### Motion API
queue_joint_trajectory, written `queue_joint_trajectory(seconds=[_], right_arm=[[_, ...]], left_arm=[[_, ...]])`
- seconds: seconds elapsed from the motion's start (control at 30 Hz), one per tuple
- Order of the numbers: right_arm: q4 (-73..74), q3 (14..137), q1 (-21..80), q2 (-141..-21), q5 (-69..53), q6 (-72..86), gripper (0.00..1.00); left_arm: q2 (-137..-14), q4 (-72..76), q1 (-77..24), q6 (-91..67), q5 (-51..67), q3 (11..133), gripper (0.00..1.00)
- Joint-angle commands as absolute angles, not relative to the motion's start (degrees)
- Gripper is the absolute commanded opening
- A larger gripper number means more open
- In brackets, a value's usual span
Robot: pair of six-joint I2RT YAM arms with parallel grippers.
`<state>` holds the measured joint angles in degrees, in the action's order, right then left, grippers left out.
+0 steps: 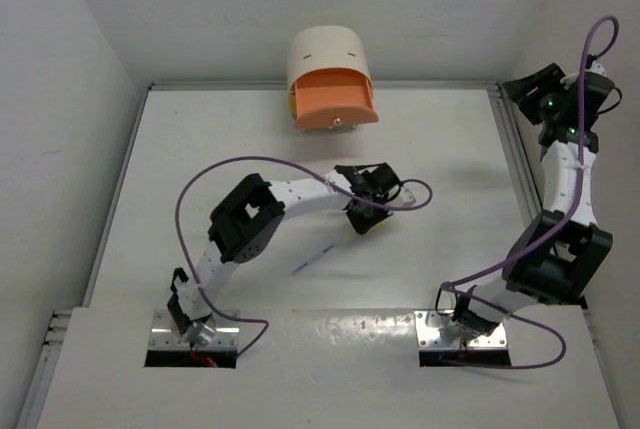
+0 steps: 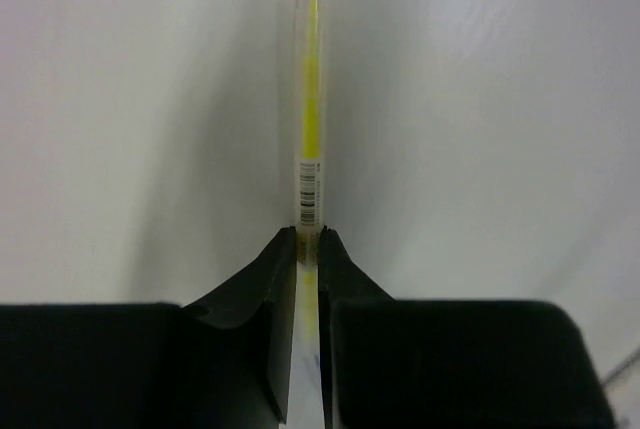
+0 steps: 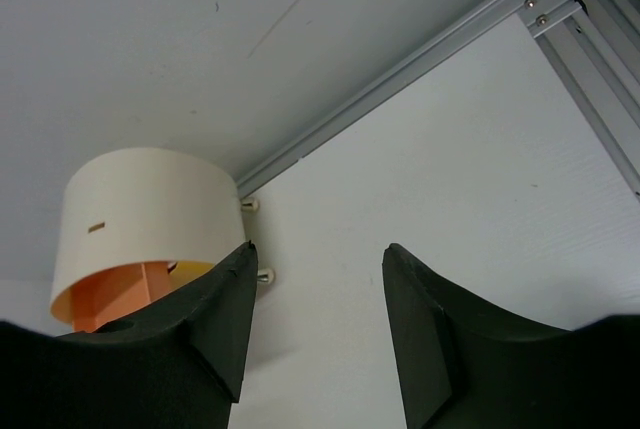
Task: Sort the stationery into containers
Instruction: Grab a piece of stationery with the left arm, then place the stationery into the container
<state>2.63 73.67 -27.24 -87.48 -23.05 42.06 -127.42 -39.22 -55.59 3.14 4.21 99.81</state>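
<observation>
My left gripper [image 2: 308, 239] is shut on a thin yellow stick [image 2: 309, 119] with a clear casing and a barcode label; the stick points away from the fingers over the white table. From above, this gripper [image 1: 361, 216] is at mid-table, well in front of the cream arch-topped box [image 1: 328, 52]. The box's orange drawer [image 1: 337, 101] is pulled out. A thin blue pen [image 1: 312, 258] lies on the table near the left arm. My right gripper [image 3: 318, 259] is open and empty at the far right [image 1: 520, 87], facing the box [image 3: 140, 199].
An aluminium rail [image 3: 420, 59] runs along the table's back and right edges. Two small round knobs [image 3: 264, 275] show beside the box in the right wrist view. A purple cable [image 1: 215, 174] loops over the left arm.
</observation>
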Motion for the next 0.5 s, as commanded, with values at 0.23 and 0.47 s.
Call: queue_joint_trajectory(seconds=[0.23,0.47], right_arm=[[-1.50,69.52,-27.25,-81.48,-26.89,43.33,0.51],[-3.86,67.59,-26.90,-80.25,-30.84,42.89,0.50]], left_arm=[[-97.83,-28.56,-46.51,1.41,14.59,91.66,0.00],[-91.41,-26.02,-38.43,2.89,11.35,103.15,0.00]])
